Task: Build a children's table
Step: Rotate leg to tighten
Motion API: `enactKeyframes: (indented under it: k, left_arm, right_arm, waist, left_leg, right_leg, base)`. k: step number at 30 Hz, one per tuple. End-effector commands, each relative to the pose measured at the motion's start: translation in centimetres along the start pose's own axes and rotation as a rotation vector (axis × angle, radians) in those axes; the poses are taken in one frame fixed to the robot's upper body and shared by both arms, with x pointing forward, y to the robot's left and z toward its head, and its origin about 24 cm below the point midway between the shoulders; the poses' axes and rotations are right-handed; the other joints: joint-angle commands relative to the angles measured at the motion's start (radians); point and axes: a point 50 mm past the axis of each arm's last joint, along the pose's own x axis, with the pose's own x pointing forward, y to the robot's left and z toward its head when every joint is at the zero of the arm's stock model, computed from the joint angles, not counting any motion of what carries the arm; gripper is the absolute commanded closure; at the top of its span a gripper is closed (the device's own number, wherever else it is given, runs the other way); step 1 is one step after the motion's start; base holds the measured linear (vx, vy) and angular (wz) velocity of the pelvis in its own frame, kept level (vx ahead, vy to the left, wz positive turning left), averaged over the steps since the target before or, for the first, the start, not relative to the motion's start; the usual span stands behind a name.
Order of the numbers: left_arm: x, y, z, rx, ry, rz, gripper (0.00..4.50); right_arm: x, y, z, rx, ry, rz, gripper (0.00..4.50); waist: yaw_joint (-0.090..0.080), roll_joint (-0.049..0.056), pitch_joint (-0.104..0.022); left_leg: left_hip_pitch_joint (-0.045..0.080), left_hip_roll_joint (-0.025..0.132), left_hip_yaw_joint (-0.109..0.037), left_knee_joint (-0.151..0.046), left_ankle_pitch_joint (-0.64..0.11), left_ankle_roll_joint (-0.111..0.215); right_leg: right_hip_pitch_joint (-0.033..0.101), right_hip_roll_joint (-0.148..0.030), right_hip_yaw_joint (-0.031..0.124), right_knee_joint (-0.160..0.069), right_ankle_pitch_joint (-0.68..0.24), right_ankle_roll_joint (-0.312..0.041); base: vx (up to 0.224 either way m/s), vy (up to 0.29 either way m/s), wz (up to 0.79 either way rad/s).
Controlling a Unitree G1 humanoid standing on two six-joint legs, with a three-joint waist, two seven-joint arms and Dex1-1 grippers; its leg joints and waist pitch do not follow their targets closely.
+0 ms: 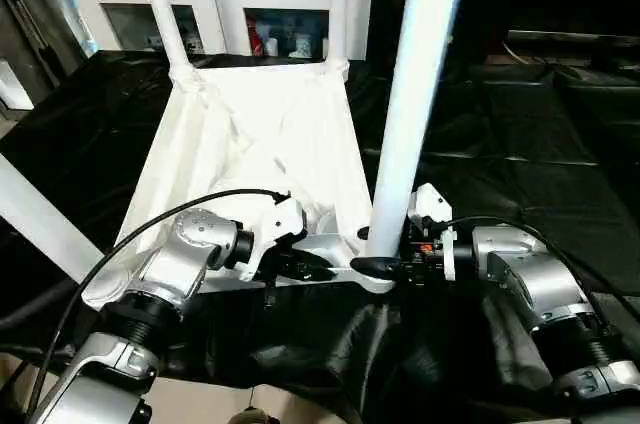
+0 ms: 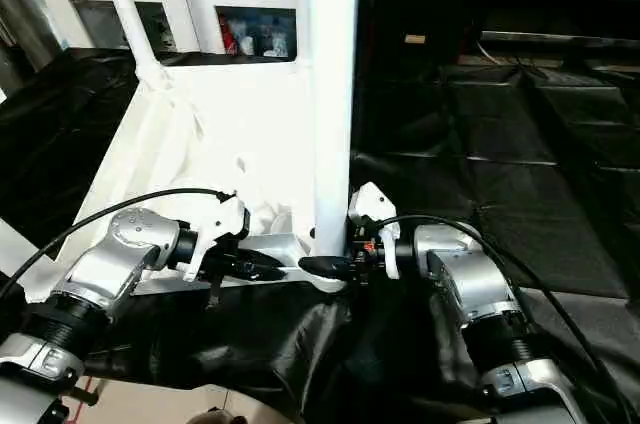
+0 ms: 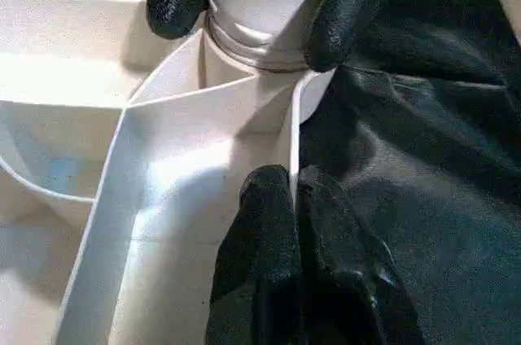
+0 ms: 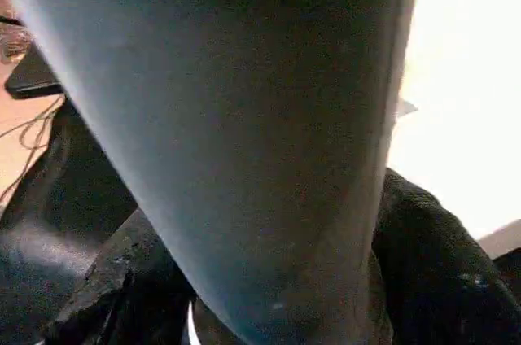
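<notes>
With the small white plastic children's table (image 1: 255,144) upside down on the black-draped bench (image 1: 520,144), the right hand (image 1: 385,266) grips the near white tubular leg (image 1: 415,94) at its corner socket while the closed left hand (image 3: 281,272) pins the rim; next, judging by this, comes seating that leg fully.

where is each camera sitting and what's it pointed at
Left eye view: on the head, looking forward and down at the upturned children's table on black sheeting; both silver forearms show.
Right eye view: same head, slightly to the side, same scene, both forearms.
Left wrist view: looks along the left gripper, pinched on the table's rim, toward the corner socket; the right gripper straddles the near leg there.
Right wrist view: pressed close against that leg.
Shared: both wrist views show that leg at its socket.
</notes>
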Motion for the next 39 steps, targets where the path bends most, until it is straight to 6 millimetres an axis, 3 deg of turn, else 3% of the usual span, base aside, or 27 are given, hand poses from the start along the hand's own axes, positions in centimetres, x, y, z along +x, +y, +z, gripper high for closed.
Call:
enactKeyframes:
  k: [1,2,3,4,7,12,14,15,17,22,23,28,32,39]
  left_arm:
    - [0.4,1.4,2.7,0.03,-0.102,0.113,4.5]
    - [0.6,1.8,3.0,0.021,-0.112,0.159,4.5]
    - [0.6,1.8,3.0,0.021,-0.112,0.159,4.5]
    - [0.9,2.2,3.3,0.019,-0.115,0.201,4.5]
    - [1.5,2.8,4.0,0.014,-0.121,0.281,4.5]
    - [3.2,3.8,5.5,-0.004,-0.175,0.429,4.5]
    - [3.4,3.7,5.6,-0.002,-0.179,0.423,4.5]
    - [3.7,3.6,5.7,0.003,-0.184,0.408,4.5]
    - [3.7,3.5,5.7,0.007,-0.185,0.395,4.5]
    - [3.3,2.8,5.1,0.034,-0.183,0.305,4.5]
    - [3.0,2.4,4.7,0.044,-0.173,0.254,4.5]
    - [2.2,1.6,3.7,0.056,-0.147,0.159,4.5]
    - [1.1,0.8,2.9,0.051,-0.111,0.056,4.5]
    - [-0.1,-0.1,2.0,0.036,-0.066,-0.049,4.5]
  right_arm:
    - [1.9,-0.1,-0.6,0.03,0.023,-0.093,1.93]
    - [2.5,-0.8,-0.8,0.034,0.031,-0.205,1.93]
    - [2.5,-0.8,-0.8,0.034,0.031,-0.205,1.93]
    - [3.1,-1.1,-0.9,0.067,0.023,-0.281,1.93]
    - [4.4,-1.4,-0.9,0.124,0.004,-0.384,1.94]
    - [7.5,-1.5,0.0,0.192,-0.049,-0.559,1.94]
    - [7.9,-1.3,0.3,0.183,-0.063,-0.549,1.94]
    - [8.5,-0.8,0.7,0.162,-0.081,-0.477,1.38]
    - [8.7,-0.5,0.9,0.159,-0.088,-0.428,1.24]
    - [8.1,-0.5,0.8,0.122,-0.079,-0.365,0.79]
    - [7.5,-0.5,0.7,0.094,-0.07,-0.31,0.79]
    - [5.8,-0.1,0.6,0.038,-0.046,-0.15,0.79]
    - [3.7,0.5,0.3,-0.031,-0.015,0.009,0.79]
    - [1.6,0.8,0.0,-0.027,0.009,0.127,0.79]
  waist:
    - [-0.007,-0.017,-0.064]
    - [-0.015,-0.017,-0.061]
    - [-0.018,-0.016,-0.061]
    - [-0.033,-0.018,-0.061]
    - [-0.041,-0.016,-0.059]
    - [-0.048,-0.009,-0.067]
    - [-0.047,-0.01,-0.068]
    - [-0.046,-0.011,-0.069]
    - [-0.045,-0.012,-0.07]
    - [-0.043,-0.011,-0.07]
    - [-0.045,-0.017,-0.069]
    - [-0.039,-0.014,-0.067]
    - [-0.022,-0.015,-0.067]
    - [-0.013,-0.016,-0.066]
  left_leg:
    - [0.009,0.02,-0.001,-0.066,-0.239,0.034]
    - [0.006,0.018,-0.003,-0.068,-0.246,0.023]
    - [0.007,0.016,-0.004,-0.069,-0.255,0.016]
    - [0.007,0.015,-0.006,-0.07,-0.272,0.007]
    - [0.012,0.013,-0.006,-0.068,-0.287,0.004]
    - [0.008,0.013,-0.005,-0.065,-0.239,0.015]
    - [0.008,0.013,-0.003,-0.063,-0.235,0.023]
    - [0.007,0.013,-0.002,-0.062,-0.225,0.035]
    - [0.004,0.013,-0.001,-0.061,-0.206,0.047]
    - [0.003,0.014,-0.002,-0.061,-0.201,0.062]
    - [0.003,0.015,-0.001,-0.061,-0.203,0.064]
    - [0.005,0.02,0.0,-0.062,-0.212,0.072]
    - [0.008,0.025,0.003,-0.061,-0.213,0.078]
    - [0.008,0.026,0.001,-0.064,-0.222,0.067]
  right_leg:
    - [0.048,-0.06,0.039,-0.078,-0.329,-0.185]
    - [0.047,-0.06,0.038,-0.081,-0.362,-0.175]
    - [0.047,-0.06,0.037,-0.083,-0.38,-0.169]
    - [0.049,-0.059,0.036,-0.085,-0.398,-0.16]
    - [0.042,-0.059,0.037,-0.09,-0.421,-0.155]
    - [0.048,-0.057,0.038,-0.078,-0.294,-0.192]
    - [0.05,-0.059,0.038,-0.078,-0.277,-0.199]
    - [0.052,-0.058,0.039,-0.076,-0.251,-0.206]
    - [0.055,-0.057,0.039,-0.072,-0.219,-0.212]
    - [0.059,-0.059,0.037,-0.071,-0.218,-0.221]
    - [0.058,-0.058,0.038,-0.071,-0.214,-0.223]
    - [0.058,-0.058,0.037,-0.07,-0.226,-0.23]
    - [0.054,-0.058,0.039,-0.068,-0.232,-0.226]
    - [0.052,-0.058,0.04,-0.068,-0.248,-0.222]
  base:
    - [0.0,0.0,0.0]
    - [0.0,0.0,0.0]
    - [0.0,0.0,0.0]
    - [0.0,0.0,0.0]
    - [0.0,0.0,0.0]
    - [0.0,0.0,0.0]
    - [0.0,0.0,0.0]
    - [0.0,0.0,0.0]
    - [0.0,0.0,0.0]
    - [0.0,0.0,0.0]
    - [0.0,0.0,0.0]
    - [0.0,0.0,0.0]
    - [0.0,0.0,0.0]
    - [0.0,0.0,0.0]
